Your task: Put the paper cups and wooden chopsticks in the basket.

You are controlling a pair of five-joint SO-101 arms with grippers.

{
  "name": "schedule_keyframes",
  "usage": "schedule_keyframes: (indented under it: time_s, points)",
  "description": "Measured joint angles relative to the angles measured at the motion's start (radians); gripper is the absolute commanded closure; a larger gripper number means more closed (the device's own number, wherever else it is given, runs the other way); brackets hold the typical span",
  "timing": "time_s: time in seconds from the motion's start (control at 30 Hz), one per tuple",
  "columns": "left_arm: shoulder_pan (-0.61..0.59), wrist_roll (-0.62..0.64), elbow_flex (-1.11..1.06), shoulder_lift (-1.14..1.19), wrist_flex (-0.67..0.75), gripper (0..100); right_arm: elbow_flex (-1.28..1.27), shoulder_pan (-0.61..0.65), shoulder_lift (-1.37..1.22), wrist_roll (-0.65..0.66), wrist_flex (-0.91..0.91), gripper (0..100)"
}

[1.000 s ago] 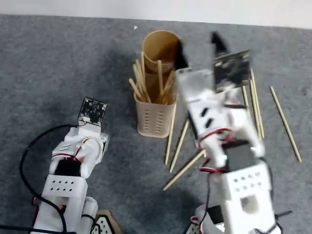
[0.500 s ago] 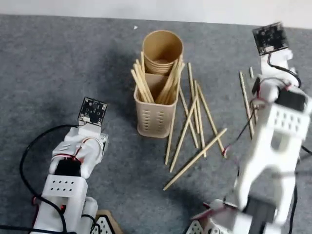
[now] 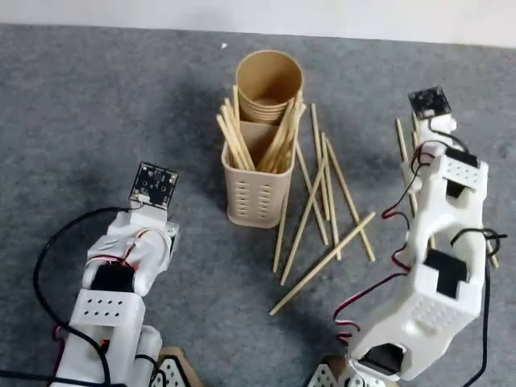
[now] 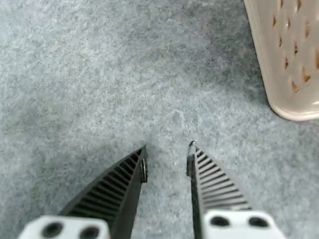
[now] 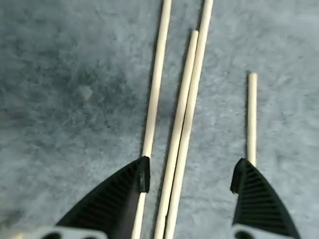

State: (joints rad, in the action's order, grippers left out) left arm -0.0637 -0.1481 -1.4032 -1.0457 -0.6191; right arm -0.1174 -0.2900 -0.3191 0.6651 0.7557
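A beige perforated basket [image 3: 256, 193] stands mid-table. A stack of brown paper cups [image 3: 268, 81] rises from its far side, and several wooden chopsticks [image 3: 240, 141] lean inside it. More loose chopsticks [image 3: 322, 189] lie fanned on the carpet to its right. My right arm [image 3: 443, 218] is at the right edge, over another few chopsticks [image 3: 401, 145]. My right gripper [image 5: 192, 169] is open just above the carpet, with a pair of chopsticks [image 5: 187, 99] between its fingers and one either side. My left gripper [image 4: 167, 149] is open and holds nothing, low over bare carpet near the basket's wall [image 4: 286, 55].
Grey carpet [image 3: 105, 105] covers the table and lies bare at the left and back left. My left arm [image 3: 121, 266] sits at the front left with a black cable [image 3: 44, 258] looping beside it. The pale back edge [image 3: 363, 16] runs along the far side.
My right arm swung from beside the cups and basket out to the right, then came down over the chopsticks at the right edge. The left arm has not moved.
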Motion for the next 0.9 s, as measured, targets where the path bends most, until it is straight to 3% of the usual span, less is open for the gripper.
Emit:
schedule_keyframes:
  time_s: [0.23,0.4,0.7,0.9]
  points:
    - [0.0,0.0,0.0,0.0,0.0,85,0.002,-0.026,-0.124,0.006,-0.02,77.6]
    - [0.0,0.0,0.0,0.0,0.0,85,0.008,-0.029,-0.147,0.009,-0.02,99.7]
    - [0.0,0.0,0.0,0.0,0.0,85,0.025,-0.034,-0.16,-0.002,-0.023,99.3]
    - [0.0,0.0,0.0,0.0,0.0,85,0.149,-0.032,-0.124,-0.158,0.12,99.3]
